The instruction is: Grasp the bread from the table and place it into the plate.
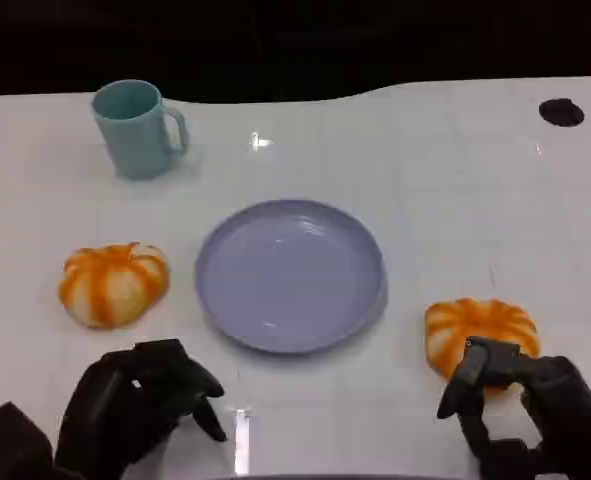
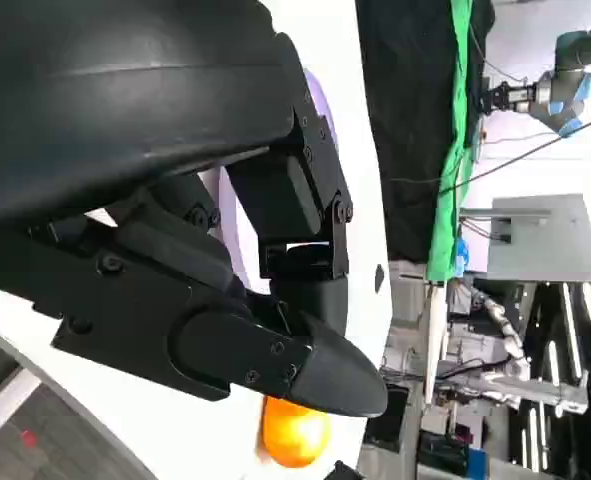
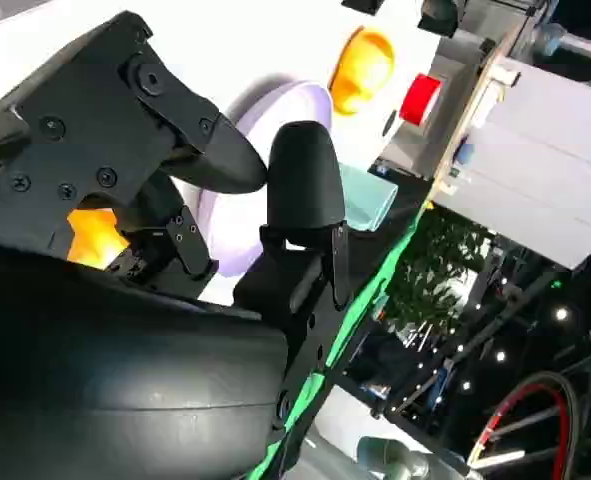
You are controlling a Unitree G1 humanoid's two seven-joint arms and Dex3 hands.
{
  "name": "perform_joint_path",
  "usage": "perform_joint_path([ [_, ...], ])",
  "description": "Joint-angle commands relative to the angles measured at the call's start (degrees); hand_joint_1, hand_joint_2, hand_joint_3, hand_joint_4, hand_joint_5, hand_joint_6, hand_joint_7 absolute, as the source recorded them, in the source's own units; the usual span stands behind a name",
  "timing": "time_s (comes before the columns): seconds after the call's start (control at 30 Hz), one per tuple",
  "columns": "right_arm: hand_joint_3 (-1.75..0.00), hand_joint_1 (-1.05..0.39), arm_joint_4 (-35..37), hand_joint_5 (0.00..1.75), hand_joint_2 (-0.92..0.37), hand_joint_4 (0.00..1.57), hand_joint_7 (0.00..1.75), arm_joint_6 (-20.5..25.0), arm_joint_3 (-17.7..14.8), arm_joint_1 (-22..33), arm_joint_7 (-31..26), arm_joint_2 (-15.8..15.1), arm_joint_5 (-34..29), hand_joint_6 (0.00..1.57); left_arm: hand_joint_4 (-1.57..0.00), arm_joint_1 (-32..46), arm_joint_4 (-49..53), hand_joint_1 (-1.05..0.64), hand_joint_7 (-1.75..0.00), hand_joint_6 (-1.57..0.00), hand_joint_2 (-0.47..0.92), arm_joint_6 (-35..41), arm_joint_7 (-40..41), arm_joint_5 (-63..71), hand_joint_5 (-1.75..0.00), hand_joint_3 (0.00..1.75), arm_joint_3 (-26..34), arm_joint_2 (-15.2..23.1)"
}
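So, nothing placed yet: the lavender plate [image 1: 290, 275] sits bare mid-table. Two pumpkin-shaped bread rolls are out, both on the table [image 1: 455, 170]. The left bread roll [image 1: 113, 283] lies beside the plate's left rim, the right bread roll [image 1: 480, 335] off its right rim.

My right hand [image 1: 520, 400] is low at the near edge, fingers closed, holding nothing; one fingertip overlaps the right roll's near side in the head view, but I can't tell if it's touching. My left hand [image 1: 140, 400] is below the left roll, apart from it, fingers loosely curled in, nothing in them.

Teal mug [image 1: 137, 128] at the far left, well away.

Left to do, as I judge it: close on a roll, lift, carry over the rim, release. The right roll looks the closer pick.
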Motion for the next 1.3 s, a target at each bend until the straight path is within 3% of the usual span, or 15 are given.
perform_joint_path([
  [0.03, -1.43, -0.21, 0.21, 1.67, -0.31, 0.91, 1.31, -0.24, -0.78, -0.20, -0.71, -0.53, -0.03, 0.88, -1.13, -0.02, 0.23, -0.94, -0.75, -1.22, 0.92, -0.14, 0.12, -0.26, -1.24, 0.05, 0.35, 0.89],
  [0.77, -1.40, -0.19, -0.01, 1.67, -0.31, 0.91, 1.21, -0.36, -0.79, -0.21, -1.81, -0.71, -1.28, 0.92, -1.15, -0.05, 0.27, -0.94, -0.71, -1.23, 0.92, -0.47, -0.13, -0.30, -1.21, 0.06, 0.42, 1.00],
  [0.93, -1.38, -0.17, -0.40, 1.56, -0.32, 0.85, 1.17, 0.47, -0.18, 0.04, 0.63, 0.14, 3.29, 0.88, -1.15, -0.05, 0.20, -0.93, -0.70, -1.23, 0.92, -0.29, -0.18, -0.40, -1.21, 0.06, 0.44, 1.01],
  [1.0, -1.29, -0.19, -1.04, 1.43, -0.34, 0.78, 1.09, 1.17, 0.37, 0.25, 3.16, 0.44, 6.85, 0.79, -1.15, -0.08, 0.27, -0.93, -0.70, -1.23, 0.92, -0.29, -0.33, -0.45, -1.21, 0.06, 0.45, 1.07],
  [1.13, -0.87, -0.27, -3.66, 1.11, -0.55, 0.61, 0.76, 2.50, 0.96, 0.64, 7.86, 0.17, 12.10, 0.53, -1.14, -0.17, 0.46, -0.93, -0.70, -1.23, 0.92, -0.31, -0.55, -0.65, -1.21, 0.06, 0.54, 1.11],
  [1.3, -0.49, -0.37, -7.25, 0.99, -0.77, 0.46, 0.75, 4.88, 0.23, 1.33, 9.91, -0.23, 13.98, 0.32, -1.14, -0.13, 0.38, -0.93, -0.70, -1.23, 0.92, -0.37, -0.54, -0.56, -1.21, 0.06, 0.52, 1.11],
])
